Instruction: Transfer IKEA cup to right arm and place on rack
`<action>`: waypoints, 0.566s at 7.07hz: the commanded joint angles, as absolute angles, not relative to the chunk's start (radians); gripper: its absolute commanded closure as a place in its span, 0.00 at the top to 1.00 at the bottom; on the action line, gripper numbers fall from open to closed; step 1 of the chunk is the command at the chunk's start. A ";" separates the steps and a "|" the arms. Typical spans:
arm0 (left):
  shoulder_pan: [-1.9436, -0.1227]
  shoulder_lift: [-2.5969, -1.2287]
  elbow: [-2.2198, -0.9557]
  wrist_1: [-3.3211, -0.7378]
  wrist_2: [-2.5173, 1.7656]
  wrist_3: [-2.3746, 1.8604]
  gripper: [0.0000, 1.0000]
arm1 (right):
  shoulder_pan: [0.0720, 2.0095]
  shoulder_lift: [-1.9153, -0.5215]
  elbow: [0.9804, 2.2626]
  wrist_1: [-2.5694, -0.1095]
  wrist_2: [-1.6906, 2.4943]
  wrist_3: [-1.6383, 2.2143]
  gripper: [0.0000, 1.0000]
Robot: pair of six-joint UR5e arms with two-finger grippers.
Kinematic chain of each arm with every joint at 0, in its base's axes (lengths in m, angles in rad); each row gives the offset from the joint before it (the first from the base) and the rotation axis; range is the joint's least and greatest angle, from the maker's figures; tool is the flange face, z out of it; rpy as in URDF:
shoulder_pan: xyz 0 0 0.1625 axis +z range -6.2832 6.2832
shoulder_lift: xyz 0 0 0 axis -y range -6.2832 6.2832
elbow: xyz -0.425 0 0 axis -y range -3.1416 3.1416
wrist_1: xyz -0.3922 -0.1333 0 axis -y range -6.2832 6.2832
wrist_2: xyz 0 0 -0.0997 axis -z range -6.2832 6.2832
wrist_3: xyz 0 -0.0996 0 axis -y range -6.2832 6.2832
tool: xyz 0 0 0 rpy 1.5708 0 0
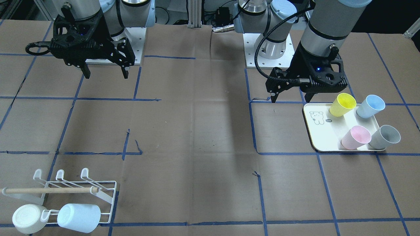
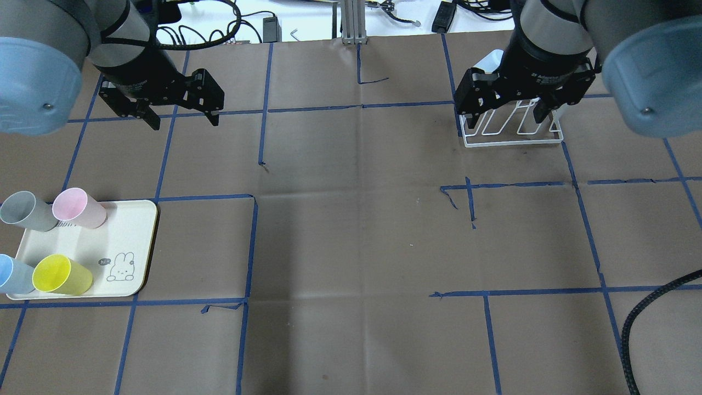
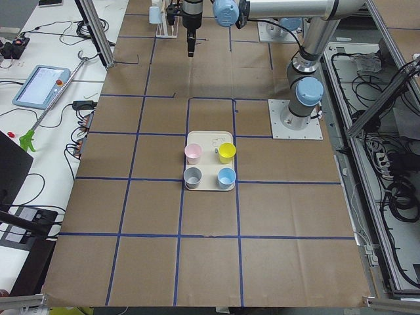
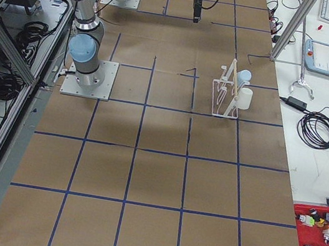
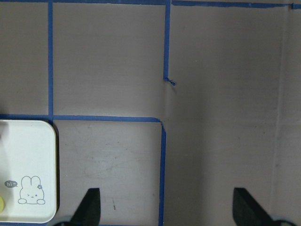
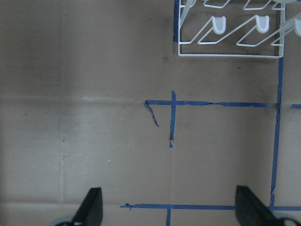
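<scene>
Currently nothing is gripped. Left gripper [image 1: 291, 97] hangs over bare tabletop [image 1: 197, 131], fingers [image 5: 89, 207] spread wide with nothing between them; right gripper [image 1: 106, 76] is likewise spread and empty in its wrist view.

Candidate cups all stand on the tray [image 1: 323, 136] on the left arm's side: yellow cup [image 1: 342, 105], blue cup [image 1: 370, 106], pink cup [image 1: 355, 137], grey cup [image 1: 384, 137]; upright, mouths up, long axis vertical.

Left wrist view has the tray's bunny corner at lower left, so the cups lie off to the robot's left of the fingers; yellow looks nearest, my guess for the pick.

Left arm is much nearer. Right arm hovers wrist-down near the rack [image 1: 49, 190], not over it; the rack already carries a white cup [image 1: 28, 218] and a pale-blue cup [image 1: 78, 218].

Next move likely needs a sideways shift over a rim, then descent; handover not yet begun.
</scene>
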State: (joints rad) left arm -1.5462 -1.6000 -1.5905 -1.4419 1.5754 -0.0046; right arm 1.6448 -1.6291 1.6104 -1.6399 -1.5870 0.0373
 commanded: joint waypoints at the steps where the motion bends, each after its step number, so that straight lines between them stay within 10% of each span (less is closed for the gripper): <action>1: -1.548 -1.600 -1.591 -1.442 1.575 -0.005 1.00 | 1.643 -1.640 1.629 -1.641 -1.594 0.038 1.00; 4: -1.546 -1.600 -1.591 -1.442 1.575 -0.005 1.00 | 1.646 -1.638 1.628 -1.646 -1.594 0.038 1.00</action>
State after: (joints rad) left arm -1.5465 -1.6000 -1.5903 -1.4420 1.5754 -0.0046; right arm 1.6451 -1.6393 1.6275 -1.6447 -1.5943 0.0389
